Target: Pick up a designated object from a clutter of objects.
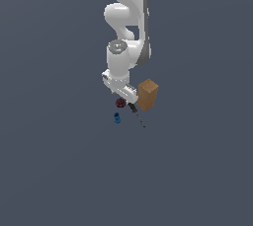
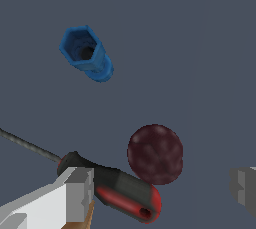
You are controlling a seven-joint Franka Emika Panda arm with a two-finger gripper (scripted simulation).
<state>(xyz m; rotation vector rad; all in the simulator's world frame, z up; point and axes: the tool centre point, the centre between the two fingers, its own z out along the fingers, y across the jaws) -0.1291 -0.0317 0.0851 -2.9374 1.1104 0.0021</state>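
claw: open, fingers spread wide, low over the clutter
maroon lump: on the table, between the fingers, ungripped, just beside the screwdriver handle
blue item: apart from the lump
tan box: upright, near the screwdriver

Setting: a physics simulation, not a real room. The ground is one flat, uniform slate-grey plane with no walls, furniture, seams or horizon. Surfaces are rendered smooth and faceted: the glossy white jointed robot arm, the plain tan upright box, and the blocky blue hexagonal socket piece all lack real-world texture.
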